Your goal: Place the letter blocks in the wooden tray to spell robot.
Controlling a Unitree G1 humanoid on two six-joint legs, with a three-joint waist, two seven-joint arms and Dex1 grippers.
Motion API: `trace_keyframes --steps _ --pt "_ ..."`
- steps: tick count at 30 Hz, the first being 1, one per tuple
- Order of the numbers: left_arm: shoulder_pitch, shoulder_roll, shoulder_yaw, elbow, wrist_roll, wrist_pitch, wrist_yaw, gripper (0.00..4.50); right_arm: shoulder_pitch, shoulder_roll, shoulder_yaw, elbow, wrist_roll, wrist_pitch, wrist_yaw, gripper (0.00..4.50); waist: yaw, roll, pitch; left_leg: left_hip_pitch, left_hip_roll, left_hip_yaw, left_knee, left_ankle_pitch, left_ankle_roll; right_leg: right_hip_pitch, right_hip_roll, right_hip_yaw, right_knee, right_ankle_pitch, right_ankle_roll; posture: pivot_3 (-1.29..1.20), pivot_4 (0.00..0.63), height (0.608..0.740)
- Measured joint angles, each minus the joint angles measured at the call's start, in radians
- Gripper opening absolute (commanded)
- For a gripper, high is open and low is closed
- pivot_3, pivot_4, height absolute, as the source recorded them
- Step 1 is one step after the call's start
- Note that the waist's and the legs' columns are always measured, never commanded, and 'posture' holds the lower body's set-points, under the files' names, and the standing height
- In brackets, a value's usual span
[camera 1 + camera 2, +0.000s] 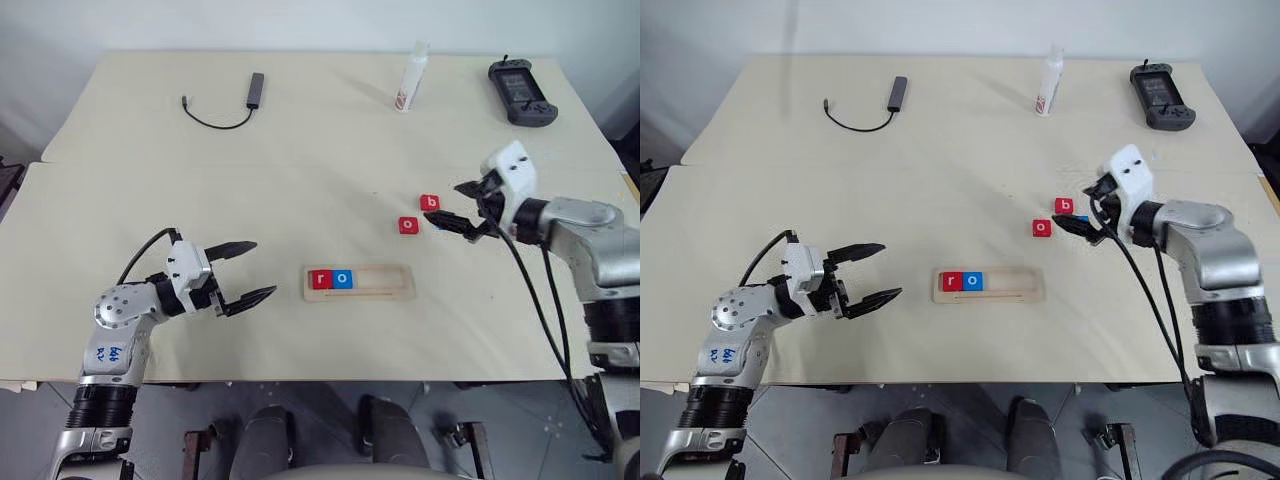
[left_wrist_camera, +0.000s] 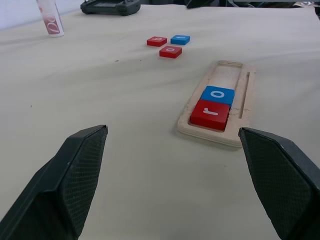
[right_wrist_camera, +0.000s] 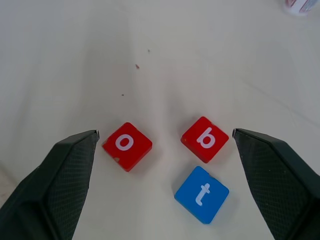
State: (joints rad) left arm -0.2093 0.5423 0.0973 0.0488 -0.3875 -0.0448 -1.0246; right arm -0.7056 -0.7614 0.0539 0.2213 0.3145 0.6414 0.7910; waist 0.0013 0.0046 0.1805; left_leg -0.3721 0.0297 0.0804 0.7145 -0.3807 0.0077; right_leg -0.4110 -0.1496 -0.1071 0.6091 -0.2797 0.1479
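Likely light and rigid, the b block point(image 3: 205, 139) is best pinched across opposite edges; at three o'clock of the wooden tray point(image 1: 359, 283), the right end effector point(image 1: 461, 207) is held wide open, as is the left end effector point(image 1: 245, 271).

— How many blocks do you count?
— I count five: three red point(image 3: 127, 146), two blue point(image 3: 201, 194). One wooden tray point(image 1: 400, 290).
— Other items?
— One cable point(image 1: 222, 108), one bottle point(image 1: 412, 77), one controller point(image 1: 521, 92).

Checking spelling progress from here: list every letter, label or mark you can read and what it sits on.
"r": red block, in the wooden tray.
"o": blue block, next to it in the tray.
"o": red block, loose on the table.
"b": red block, loose.
"t": blue block, loose.
White tube: red print, unreadable.
Left arm: blue handwriting, unreadable.
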Motion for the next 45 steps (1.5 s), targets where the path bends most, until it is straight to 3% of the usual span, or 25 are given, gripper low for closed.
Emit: trace_keyframes --steps 13,20,27,33,36,43,45 --pt "0.024 -0.018 -0.004 -0.031 0.002 0.010 0.033 4.45 -0.016 0.035 0.007 0.028 -0.054 0.094 -0.014 4.50 -0.005 0.000 0.000 0.000 0.001 0.000 0.000 0.000 0.000 0.000 0.000 0.000 0.000 0.000 0.000 0.00 0.150 0.740" --pt "0.016 -0.021 -0.020 -0.030 0.003 0.009 0.032 4.45 -0.037 0.127 -0.032 -0.053 -0.034 0.237 -0.137 4.50 -0.005 0.000 0.000 0.000 0.001 0.000 0.000 0.000 0.000 0.000 0.000 0.000 0.001 0.000 0.000 0.00 0.150 0.740" --pt "0.011 -0.023 -0.038 -0.030 0.004 0.010 0.031 4.45 -0.185 0.222 -0.051 0.148 -0.115 0.263 -0.339 4.50 -0.011 0.000 0.000 0.000 0.001 0.001 -0.001 0.000 -0.001 -0.001 0.000 0.000 0.001 0.000 0.000 0.00 0.150 0.740" --pt "0.015 -0.025 -0.040 -0.043 0.004 0.012 0.037 4.45 -0.222 0.278 -0.063 0.267 -0.120 0.277 -0.386 4.50 -0.018 0.000 0.000 0.000 0.001 0.001 -0.002 0.000 -0.001 -0.001 0.000 0.000 0.000 0.000 0.000 0.00 0.150 0.740" --pt "0.026 -0.025 -0.041 -0.052 0.004 0.015 0.040 4.50 -0.232 0.289 -0.075 0.301 -0.122 0.258 -0.397 3.87 -0.026 0.000 0.000 0.000 0.001 0.000 -0.002 0.000 -0.001 -0.001 0.000 0.000 0.000 0.000 0.000 0.00 0.150 0.740" --pt "0.027 -0.024 -0.041 -0.075 0.002 0.018 0.037 4.50 -0.232 0.297 -0.084 0.302 -0.127 0.256 -0.411 1.51 -0.033 0.000 0.000 0.001 0.001 0.001 -0.002 0.000 -0.001 -0.001 0.001 0.000 0.001 0.000 0.000 0.00 0.150 0.740" --pt "0.026 -0.024 -0.045 -0.075 0.002 0.018 0.029 4.50 -0.230 0.303 -0.084 0.295 -0.127 0.252 -0.407 1.48 -0.033 0.000 0.000 0.001 0.001 0.001 -0.002 0.000 -0.001 -0.001 0.001 0.000 0.000 0.000 0.000 0.00 0.150 0.740"
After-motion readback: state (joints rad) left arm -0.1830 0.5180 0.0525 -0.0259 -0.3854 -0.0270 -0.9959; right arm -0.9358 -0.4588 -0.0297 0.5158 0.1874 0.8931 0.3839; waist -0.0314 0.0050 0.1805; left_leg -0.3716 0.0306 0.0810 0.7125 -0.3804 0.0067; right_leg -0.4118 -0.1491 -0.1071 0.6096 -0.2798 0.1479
